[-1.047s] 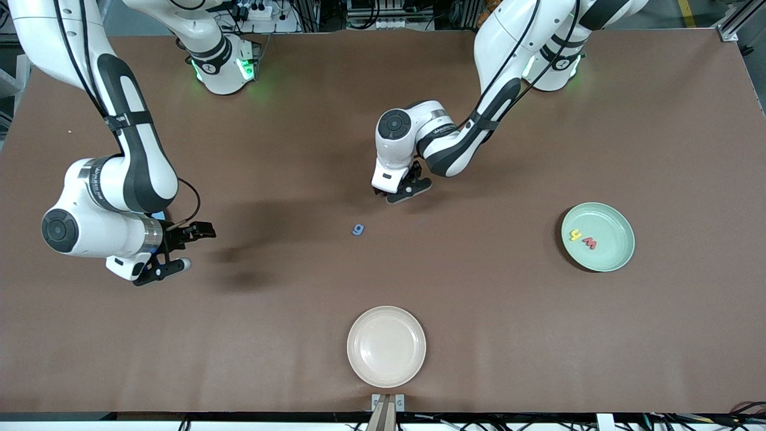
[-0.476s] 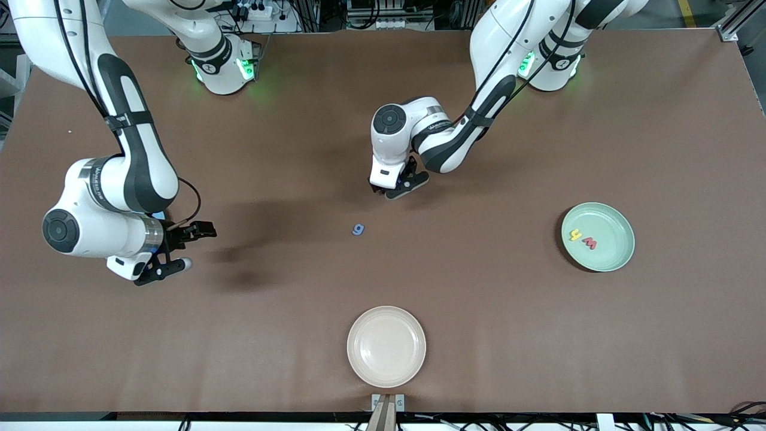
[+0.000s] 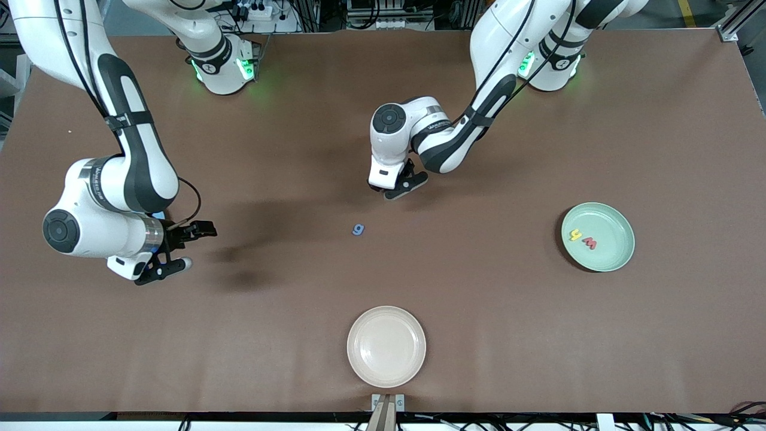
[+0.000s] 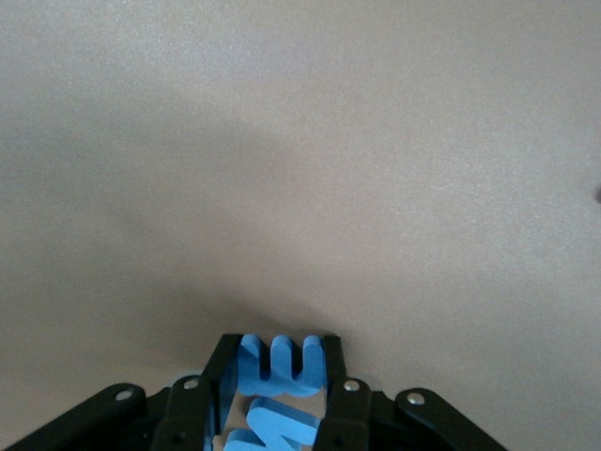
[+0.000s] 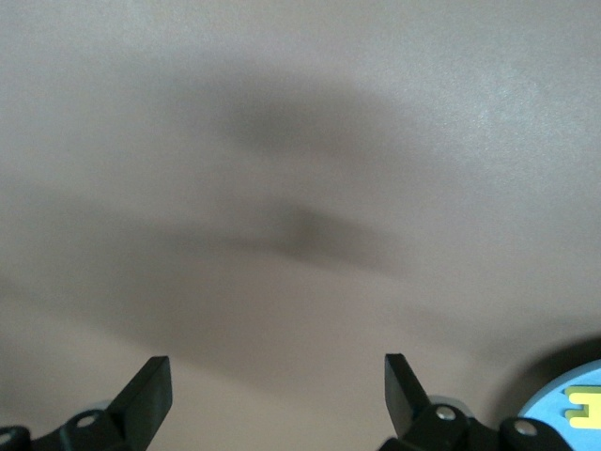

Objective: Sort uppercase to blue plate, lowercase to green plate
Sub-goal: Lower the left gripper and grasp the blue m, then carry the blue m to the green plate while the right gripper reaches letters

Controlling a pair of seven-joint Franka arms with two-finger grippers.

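So far the green plate holds h and w; the left end effector grips the blue m, the right end effector waits open, and g is left on the table well apart from that plate.

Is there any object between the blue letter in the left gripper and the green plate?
Nothing visible. The left gripper holds the blue letter; only bare table lies between it and the green plate.

I am operating in a robotics lab: two bench-mounted arms, a brown tabletop, power strips and aluminium framing alongside.
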